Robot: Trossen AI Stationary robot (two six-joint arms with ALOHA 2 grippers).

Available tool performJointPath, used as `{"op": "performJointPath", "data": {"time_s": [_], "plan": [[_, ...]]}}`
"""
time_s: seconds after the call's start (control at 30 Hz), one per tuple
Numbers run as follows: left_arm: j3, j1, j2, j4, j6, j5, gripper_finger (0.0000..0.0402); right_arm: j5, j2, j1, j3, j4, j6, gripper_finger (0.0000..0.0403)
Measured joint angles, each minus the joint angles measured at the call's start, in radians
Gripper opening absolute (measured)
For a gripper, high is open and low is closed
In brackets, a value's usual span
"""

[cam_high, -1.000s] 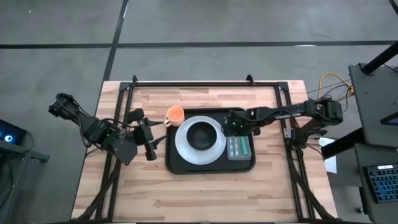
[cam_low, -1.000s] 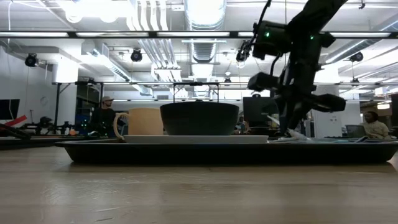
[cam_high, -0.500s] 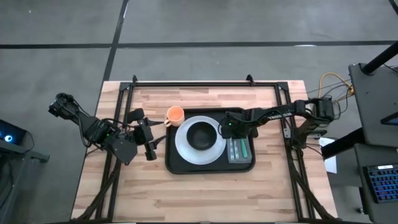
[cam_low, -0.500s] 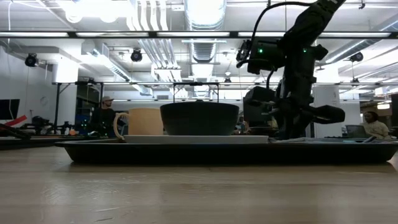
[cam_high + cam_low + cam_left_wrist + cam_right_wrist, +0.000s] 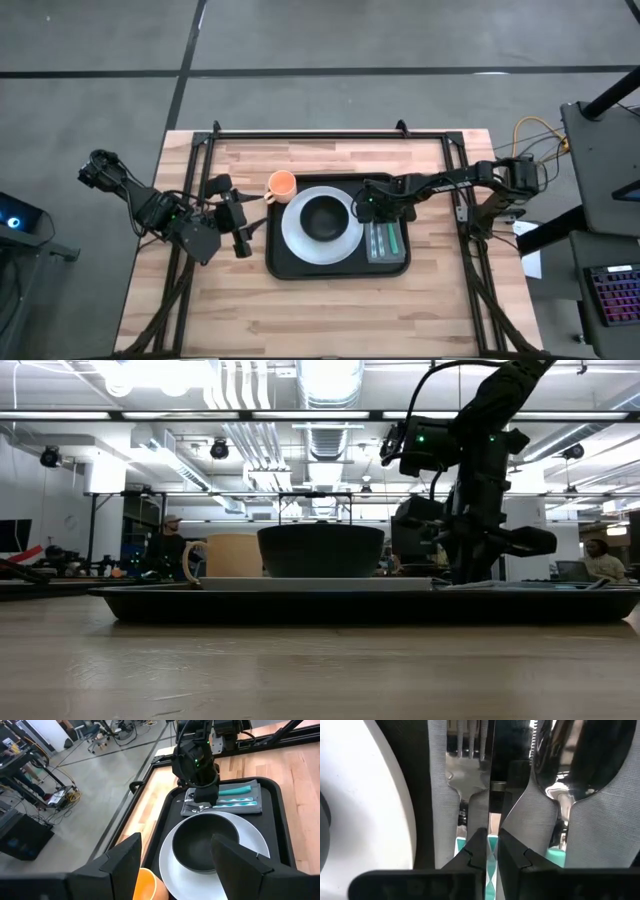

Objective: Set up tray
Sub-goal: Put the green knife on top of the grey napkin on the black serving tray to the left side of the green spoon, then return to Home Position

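The black tray [image 5: 290, 268] lies mid-table, its rim also showing in the low view [image 5: 350, 605]. On it are a white plate [image 5: 300, 245] with a black bowl [image 5: 325, 217], and a grey napkin [image 5: 388, 243] on its right part. On the napkin [image 5: 437, 780] lie a fork [image 5: 467, 775], a knife [image 5: 492, 765] and a spoon [image 5: 570, 770], all with teal handles. An orange cup [image 5: 282, 183] stands by the tray's far-left corner. My right gripper [image 5: 372, 207] stands low over the napkin's far end, shut on the knife. My left gripper [image 5: 243, 235] waits open, left of the tray. My right gripper [image 5: 491, 834] pinches the knife between its two fingers, where the blade meets the teal handle [image 5: 491, 845]. The fingers come from above, pointing down, one on each side of the knife. The knife lies flat on the napkin between the fork and the spoon.
The black frame rails [image 5: 330, 135] run along the table's far, left and right edges. Bare wood [image 5: 320, 310] stretches in front of the tray. In the low view a person [image 5: 170, 545] is in the room beyond the table.
My right gripper has come down toward the napkin and shifted slightly toward the table's left, then stayed still over the cutlery. Nothing else has moved.
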Motion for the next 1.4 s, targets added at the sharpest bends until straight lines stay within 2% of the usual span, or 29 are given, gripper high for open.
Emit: {"op": "performJointPath", "data": {"time_s": [0.3, 0.47, 0.57, 0.6, 0.67, 0.83, 0.9, 0.97, 1.03, 1.13, 1.27, 1.4], "plan": [[0.000, 0.000, 0.000, 0.000, 0.000, 0.020, 0.0217, -0.003, -0.032, 0.000, 0.000, -0.004, -0.038, 0.0084], [0.000, 0.000, -0.003, 0.000, -0.014, 0.020, 0.0217, -0.113, -0.096, -0.003, 0.000, -0.005, -0.091, 0.0104], [0.001, 0.000, -0.017, 0.000, -0.019, 0.020, 0.0217, -0.145, -0.188, 0.008, 0.000, -0.009, -0.201, 0.0108], [0.001, 0.000, -0.023, 0.000, -0.020, 0.021, 0.0217, -0.115, -0.226, 0.027, 0.000, -0.019, -0.243, 0.0108], [0.001, 0.000, -0.051, 0.000, -0.021, 0.023, 0.0217, 0.012, -0.313, 0.072, 0.000, -0.048, -0.329, 0.0108], [-0.010, 0.010, -0.150, 0.010, 0.006, 0.022, 0.0217, 0.469, -0.560, 0.191, -0.009, -0.147, -0.461, 0.0115], [-0.027, 0.023, -0.191, 0.028, 0.016, 0.021, 0.0217, 0.565, -0.658, 0.219, -0.026, -0.146, -0.527, 0.0119], [-0.063, 0.028, -0.230, 0.053, 0.042, 0.020, 0.0217, 0.593, -0.752, 0.232, -0.051, -0.143, -0.580, 0.0124], [-0.116, 0.028, -0.278, 0.092, 0.064, 0.024, 0.0217, 0.592, -0.839, 0.232, -0.085, -0.136, -0.615, 0.0128], [-0.220, 0.027, -0.356, 0.197, 0.118, 0.055, 0.0217, 0.571, -0.950, 0.239, -0.159, -0.019, -0.699, 0.0135], [-0.387, 0.027, -0.474, 0.410, 0.236, 0.185, 0.0217, 0.407, -1.051, 0.256, -0.280, 0.253, -0.881, 0.0140], [-0.566, 0.027, -0.605, 0.629, 0.358, 0.206, 0.0217, 0.221, -1.103, 0.260, -0.362, 0.471, -1.004, 0.0140]]}}
